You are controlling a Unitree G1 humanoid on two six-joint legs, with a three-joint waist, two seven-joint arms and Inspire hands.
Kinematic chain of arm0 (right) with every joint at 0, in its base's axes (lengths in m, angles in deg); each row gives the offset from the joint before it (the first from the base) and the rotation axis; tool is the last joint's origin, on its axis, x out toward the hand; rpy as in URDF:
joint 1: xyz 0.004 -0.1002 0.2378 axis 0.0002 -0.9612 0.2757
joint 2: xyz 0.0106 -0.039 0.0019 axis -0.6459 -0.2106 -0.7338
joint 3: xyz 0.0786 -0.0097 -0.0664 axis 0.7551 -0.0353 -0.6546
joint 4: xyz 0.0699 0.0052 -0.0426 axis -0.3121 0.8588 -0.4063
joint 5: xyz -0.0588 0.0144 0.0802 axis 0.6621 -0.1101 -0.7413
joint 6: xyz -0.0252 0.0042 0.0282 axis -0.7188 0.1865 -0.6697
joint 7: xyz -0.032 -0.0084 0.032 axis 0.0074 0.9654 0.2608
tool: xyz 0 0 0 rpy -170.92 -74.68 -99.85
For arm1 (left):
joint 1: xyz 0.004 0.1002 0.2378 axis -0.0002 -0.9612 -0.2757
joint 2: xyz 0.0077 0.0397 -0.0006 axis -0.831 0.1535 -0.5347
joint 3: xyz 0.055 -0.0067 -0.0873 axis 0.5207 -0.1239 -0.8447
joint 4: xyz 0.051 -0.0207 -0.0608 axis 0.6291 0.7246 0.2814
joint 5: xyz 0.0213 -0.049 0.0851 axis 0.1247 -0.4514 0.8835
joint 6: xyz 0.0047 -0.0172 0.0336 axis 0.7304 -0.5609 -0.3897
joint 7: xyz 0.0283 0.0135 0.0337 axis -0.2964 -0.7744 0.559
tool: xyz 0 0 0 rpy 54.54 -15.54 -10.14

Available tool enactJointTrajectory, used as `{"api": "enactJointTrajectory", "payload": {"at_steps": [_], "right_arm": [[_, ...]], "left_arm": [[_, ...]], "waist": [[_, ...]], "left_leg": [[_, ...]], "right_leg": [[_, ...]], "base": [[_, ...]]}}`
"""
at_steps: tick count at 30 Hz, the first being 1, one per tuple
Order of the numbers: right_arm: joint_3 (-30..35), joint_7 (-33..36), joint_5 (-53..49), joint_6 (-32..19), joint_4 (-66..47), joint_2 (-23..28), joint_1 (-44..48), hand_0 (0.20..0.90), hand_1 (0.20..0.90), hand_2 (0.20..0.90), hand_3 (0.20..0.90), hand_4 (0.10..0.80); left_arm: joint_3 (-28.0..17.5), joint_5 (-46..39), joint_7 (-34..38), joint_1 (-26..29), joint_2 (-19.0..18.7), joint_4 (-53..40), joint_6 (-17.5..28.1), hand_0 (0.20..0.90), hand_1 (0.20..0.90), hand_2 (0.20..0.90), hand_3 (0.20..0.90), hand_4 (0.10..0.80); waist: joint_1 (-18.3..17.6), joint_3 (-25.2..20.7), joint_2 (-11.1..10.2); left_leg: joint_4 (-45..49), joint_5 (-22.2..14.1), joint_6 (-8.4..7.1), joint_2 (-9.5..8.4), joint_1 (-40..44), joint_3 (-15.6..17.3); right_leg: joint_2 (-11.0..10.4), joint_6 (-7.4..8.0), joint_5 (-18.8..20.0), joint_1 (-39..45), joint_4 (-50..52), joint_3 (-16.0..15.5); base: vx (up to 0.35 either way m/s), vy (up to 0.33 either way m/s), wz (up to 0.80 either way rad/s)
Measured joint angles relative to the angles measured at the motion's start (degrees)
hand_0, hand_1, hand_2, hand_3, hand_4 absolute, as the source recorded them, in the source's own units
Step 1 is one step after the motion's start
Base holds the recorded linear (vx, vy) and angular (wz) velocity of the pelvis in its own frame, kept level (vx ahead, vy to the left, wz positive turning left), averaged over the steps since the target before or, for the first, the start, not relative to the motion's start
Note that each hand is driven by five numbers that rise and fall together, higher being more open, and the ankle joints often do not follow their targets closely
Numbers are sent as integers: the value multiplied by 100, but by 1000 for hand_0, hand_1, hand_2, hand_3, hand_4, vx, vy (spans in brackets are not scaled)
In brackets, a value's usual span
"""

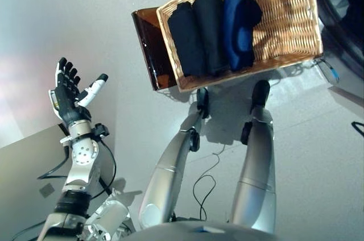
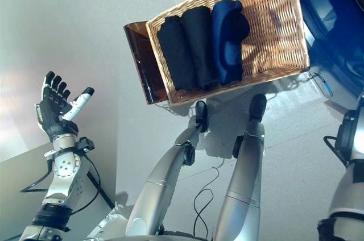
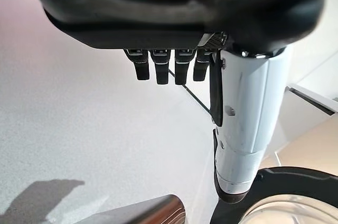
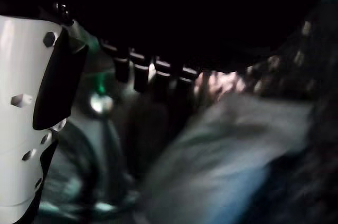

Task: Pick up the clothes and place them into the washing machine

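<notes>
Hovering over bare grey floor at the near left, the robot's left hand (image 1: 69, 94) spreads its fingers straight and apart, holding nothing. Farther out, a woven wicker basket (image 1: 290, 19) sits on a brown translucent stand (image 1: 149, 42), holding three rolled clothes side by side: two black rolls (image 1: 198, 33) and one dark blue roll (image 1: 239, 25). The right hand (image 4: 31, 108) shows only in its wrist view, against blurred grey fabric (image 4: 227, 150); its fingers are spread open.
</notes>
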Motion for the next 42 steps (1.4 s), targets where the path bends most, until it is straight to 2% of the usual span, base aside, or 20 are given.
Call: {"api": "enactJointTrajectory", "payload": {"at_steps": [2, 3, 6, 11, 13, 16, 17, 18, 20, 21, 24, 27, 28, 31, 33, 34, 36, 39, 42], "right_arm": [[-645, -83, 590, 479, 90, 72, 40, 900, 900, 900, 900, 800], [-640, -87, 734, 572, -23, 71, 48, 900, 900, 900, 900, 800], [-570, -24, 942, 592, -256, 63, 48, 900, 900, 900, 900, 800], [-443, -19, 988, 579, -520, 62, 30, 900, 900, 900, 900, 800], [-181, -30, 867, 534, -830, 16, -118, 900, 900, 900, 900, 800], [20, -168, 499, 346, -1037, -93, -327, 900, 900, 900, 900, 800], [336, -246, 303, 103, -1065, -389, -517, 900, 900, 900, 900, 800], [515, -311, 128, 80, -1042, -587, -621, 900, 900, 900, 900, 800], [626, -431, -166, 51, -995, -816, -775, 900, 900, 900, 900, 800], [763, -558, -265, -53, -936, -1102, -1018, 900, 900, 900, 900, 800], [835, -760, -471, -71, -742, -1728, -1524, 900, 900, 900, 900, 800], [868, -928, -561, -33, -451, -2183, -1664, 900, 900, 900, 900, 800], [820, -972, -584, -49, -443, -2306, -1747, 900, 900, 900, 900, 800], [875, -1166, -627, -50, -528, -2699, -2114, 900, 900, 900, 900, 800], [835, -1145, -649, -167, -828, -2948, -2581, 900, 900, 900, 900, 800], [835, -1157, -648, -177, -888, -2972, -2692, 900, 900, 900, 900, 800], [892, -1168, -714, -207, -1164, -3075, -3116, 900, 900, 900, 900, 800], [1123, -1296, -751, -374, -1635, -3313, -3831, 900, 900, 900, 900, 800], [1094, -1431, -743, -419, -1860, -3545, -4587, 900, 900, 900, 900, 800]], "left_arm": [[-33, -57, -24, -11, -7, 2, -9, 900, 900, 900, 900, 800], [-86, -56, -42, -28, -8, 1, -14, 900, 900, 900, 900, 800], [-253, -63, -43, -70, -7, -1, -14, 900, 900, 900, 900, 800], [-431, -187, -45, -113, -7, 5, -19, 900, 900, 900, 900, 800], [-458, -196, -45, -110, -7, 24, -19, 900, 900, 900, 900, 800], [-473, -203, -65, -91, -10, 41, -19, 900, 900, 900, 900, 800], [-544, -259, -120, -82, -11, 62, -24, 900, 900, 900, 900, 800], [-559, -280, -158, -7, -10, 93, -36, 900, 900, 900, 900, 800], [-556, -270, -233, 84, -11, 144, -47, 900, 900, 900, 900, 800], [-558, -267, -231, 221, -12, 277, -51, 900, 900, 900, 900, 800], [-565, -249, -224, 258, -88, 315, -30, 900, 900, 900, 900, 800], [-579, -185, -219, 260, -104, 315, -26, 900, 900, 900, 900, 800], [-568, -164, -220, 282, -101, 316, -27, 900, 900, 900, 900, 800], [-557, -62, -233, 345, -38, 332, -36, 900, 900, 900, 900, 800], [-534, -37, -216, 348, 52, 406, -32, 900, 900, 900, 900, 800], [-541, -29, -213, 350, 64, 424, -33, 900, 900, 900, 900, 800], [-547, -10, -201, 367, 156, 541, -35, 900, 900, 900, 900, 800], [-406, 46, -201, 435, 240, 907, -92, 900, 900, 900, 900, 800], [-307, 138, -209, 476, 432, 1379, -167, 900, 900, 900, 900, 800]], "waist": [[-21, 1, -8], [-45, -9, -32], [-50, -16, -77], [-124, -16, -92], [-162, -12, -102], [-169, -38, -235], [-188, -46, -349], [-186, -9, -412], [-170, -20, -436], [-144, -21, -453], [-17, -191, -586], [44, -210, -598], [76, -211, -600], [183, -204, -605], [238, -207, -617], [232, -207, -618], [226, -252, -686], [149, -259, -774], [139, -256, -854]], "left_leg": [[17, 7, 12, 12, -1, -5], [16, 5, 14, 9, -1, -5], [17, 6, 16, 24, -31, -5], [27, 5, 33, 23, -104, -28], [32, -4, 47, 24, -123, -29], [46, -20, 63, 33, -121, -19], [56, -32, 57, 54, -82, -18], [52, -34, 52, 72, -1, -19], [51, -38, 48, 90, 114, -33], [32, -37, 47, 91, 294, -59], [3, -77, -11, 92, 467, -74], [8, -46, -53, 104, 513, -178], [25, -6, -48, 110, 516, -220], [-34, -2, -123, 150, 671, -346], [-77, 29, -144, 118, 897, -452], [-81, -30, -179, 171, 971, -509], [-46, -23, -176, 147, 1117, -597], [-81, -62, -186, 212, 1448, -644], [-110, -142, -187, 242, 2001, -714]], "right_leg": [[7, 34, 37, 47, -67, -10], [18, 41, 40, 47, -79, -2], [31, 99, 51, 46, -157, -8], [47, 92, 116, 34, -248, -37], [50, 91, 136, 32, -276, -43], [66, 73, 158, 43, -297, -43], [85, 64, 163, 83, -312, -45], [93, 14, 197, 173, -333, -54], [96, -3, 199, 323, -372, -108], [87, -15, 191, 514, -384, -136], [75, 63, 86, 670, -374, -158], [78, 60, 90, 756, -377, -234], [86, -28, 136, 773, -356, -279], [86, -34, 33, 966, -354, -433], [87, -118, 37, 1240, -356, -535], [81, -72, -56, 1325, -361, -582], [89, -141, -65, 1533, -358, -667], [112, -151, -96, 1939, -454, -784], [149, -145, -107, 2587, -644, -883]], "base": [[0, 7, -4], [3, 15, -4], [4, 8, -3], [0, 0, 0], [0, 0, 0], [-8, -15, -5], [-8, -19, -10], [2, -15, -11], [2, -16, -5], [0, -32, -4], [4, -31, -5], [-10, -22, 6], [-9, -29, 11], [-41, -7, 13], [15, -19, 12], [-76, -6, 13], [-4, -5, 12], [117, 8, 3], [96, 19, -9]]}}
